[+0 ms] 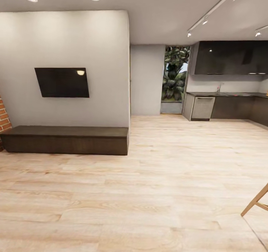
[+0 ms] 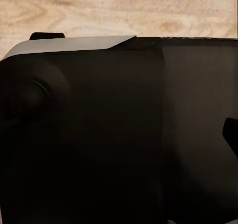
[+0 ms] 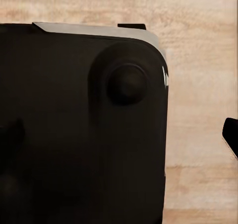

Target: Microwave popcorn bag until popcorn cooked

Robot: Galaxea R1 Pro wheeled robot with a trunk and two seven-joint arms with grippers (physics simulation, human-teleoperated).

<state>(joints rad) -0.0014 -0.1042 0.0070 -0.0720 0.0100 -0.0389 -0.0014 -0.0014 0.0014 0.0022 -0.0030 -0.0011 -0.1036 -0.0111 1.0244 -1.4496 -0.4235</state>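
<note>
The robot is at the travel step, facing the living room with the kitchen's dark worktop [image 1: 227, 94] far right across the wooden floor [image 1: 149, 192]; the popcorn bag and microwave remain to be found there, and neither end effector's opening can be told.

The dark grey countertop [image 1: 227, 94] over dark cabinets at the far right runs out past the picture's edge in the head view, and whatever stands on it, bar a thin tap-like shape, is too small to make out. A pale wooden chair leg [image 1: 254, 201] is cut off at the right edge, and a red brick wall strip [image 1: 3, 117] at the left edge. In both wrist views a black rounded robot body panel [image 2: 99, 134] hides most of the light wooden floor [image 3: 198, 134], and a dark finger tip [image 3: 230, 137] is clipped by the edge.
</note>
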